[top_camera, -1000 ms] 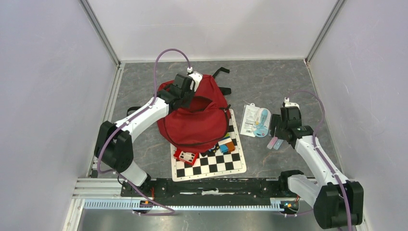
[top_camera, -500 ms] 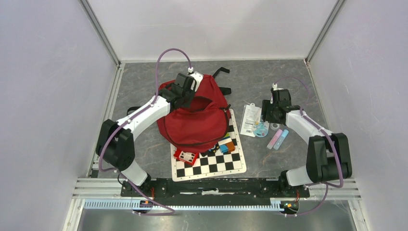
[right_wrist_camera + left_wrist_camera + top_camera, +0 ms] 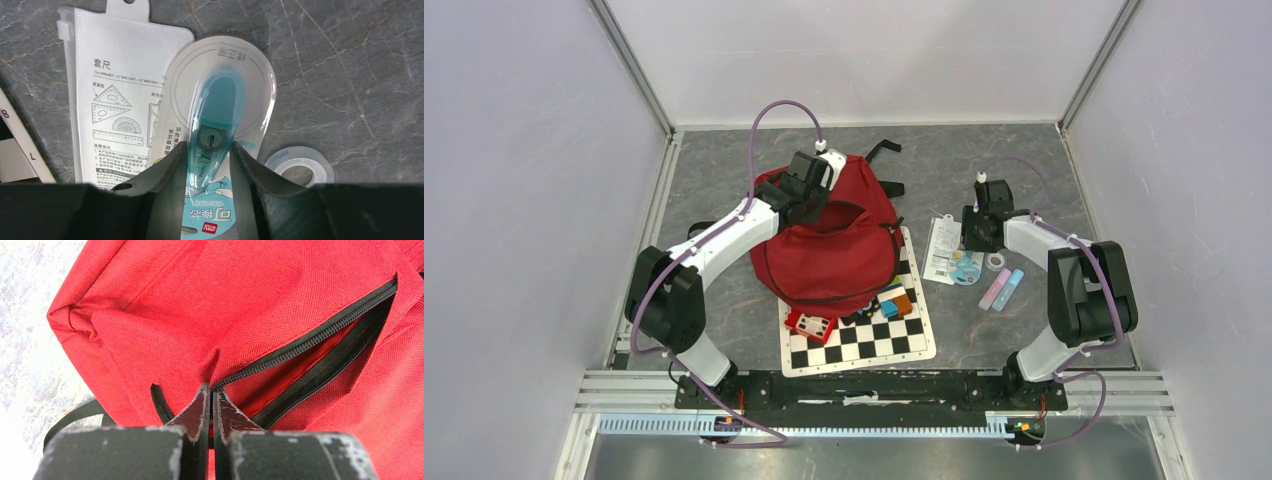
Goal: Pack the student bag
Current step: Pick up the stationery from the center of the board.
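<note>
The student bag [image 3: 829, 250], a red backpack, lies in the middle of the table with its top zip gaping open. My left gripper [image 3: 817, 203] is at its far rim, shut on the red fabric at the end of the black zip [image 3: 300, 342]; in the left wrist view the left gripper [image 3: 212, 390] has its fingers pressed together there. My right gripper [image 3: 970, 248] is low over a blue correction tape pack [image 3: 967, 264]. In the right wrist view the right gripper [image 3: 209, 150] touches the blue dispenser [image 3: 217, 100] on both sides, and the pack lies flat on the table.
A white set-square pouch [image 3: 115, 100] lies under the pack's left edge. A clear tape roll [image 3: 299, 167] sits just right of my right fingers. Pink [image 3: 994, 290] and blue [image 3: 1012, 284] sticks lie nearby. A chessboard [image 3: 864, 338] carries a red box [image 3: 811, 323] and coloured blocks [image 3: 894, 300].
My right arm swung left and away from the pink and blue sticks to the correction tape pack, and its jaws narrowed onto the dispenser. The left gripper and bag have not moved.
</note>
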`<state>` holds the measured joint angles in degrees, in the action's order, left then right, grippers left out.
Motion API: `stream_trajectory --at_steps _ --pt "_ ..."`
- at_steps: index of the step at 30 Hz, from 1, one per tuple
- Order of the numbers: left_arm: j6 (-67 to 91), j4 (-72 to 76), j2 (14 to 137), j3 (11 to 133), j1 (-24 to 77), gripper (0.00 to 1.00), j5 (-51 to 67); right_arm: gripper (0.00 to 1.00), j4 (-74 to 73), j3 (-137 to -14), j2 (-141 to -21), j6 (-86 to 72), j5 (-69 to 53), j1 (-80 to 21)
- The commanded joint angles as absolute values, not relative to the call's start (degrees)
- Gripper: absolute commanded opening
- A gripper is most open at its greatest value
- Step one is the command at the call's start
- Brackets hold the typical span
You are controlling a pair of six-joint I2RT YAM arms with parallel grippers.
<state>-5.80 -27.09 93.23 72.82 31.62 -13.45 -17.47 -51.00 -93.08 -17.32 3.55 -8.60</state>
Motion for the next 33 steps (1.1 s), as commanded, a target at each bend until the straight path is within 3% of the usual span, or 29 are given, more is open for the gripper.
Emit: stream_trajectory --at_steps 1,4,8,14,21,33 --pt "-4.6 -26.3 93.5 75.6 32.0 0.02 -14.1 0.36 -17.1 -52.5 -93.9 -18.6 6.1 -9.3" --pt "-4.8 -26.3 93.2 75.6 32.0 0.02 -13.8 0.17 -18.4 -53.1 -93.5 -18.9 7.1 -9.3" --pt "-5.3 -24.6 91.4 74.0 32.0 0.02 -12.9 0.00 -19.9 -54.1 -90.2 -19.1 7.2 -9.4" --pt "-4.7 -25.8 92.0 75.0 32.0 0.02 -13.2 0.00 -28.4 -59.9 -84.2 -17.4 4.1 -11.4" --pt "-3.2 -25.5 91.1 75.0 32.0 0.02 -10.2 0.00 -39.9 -66.5 -80.7 -20.1 -5.1 -23.1" --pt "-2.4 -26.2 92.5 75.6 32.0 0.02 -8.6 0.00 -43.6 -84.7 -92.5 -29.4 -16.1 -39.5"
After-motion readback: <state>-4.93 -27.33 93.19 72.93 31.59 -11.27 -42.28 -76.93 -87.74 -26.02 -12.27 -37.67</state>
